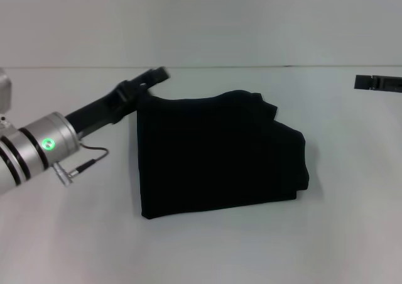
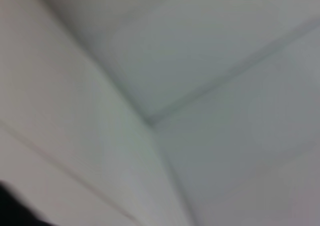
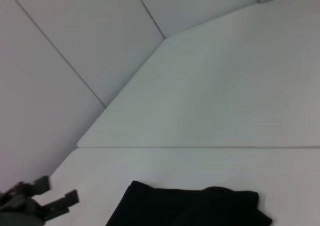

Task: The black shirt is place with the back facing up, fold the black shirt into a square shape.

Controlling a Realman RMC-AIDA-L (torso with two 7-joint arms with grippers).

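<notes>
Nearest the camera the white tabletop (image 1: 207,252) lies bare, and on it, about centre, sits the black shirt (image 1: 217,152), folded into a thick, roughly square bundle, its right edge bunched and uneven. At its far left corner is the left hand (image 1: 151,80), reaching in on its silver arm from the left; the right wrist view shows its two fingers (image 3: 62,200) parted with nothing between them, just beside the cloth. Farther back, at the right edge, the right hand (image 1: 377,82) hovers well apart from the shirt; I can't tell how open it is
</notes>
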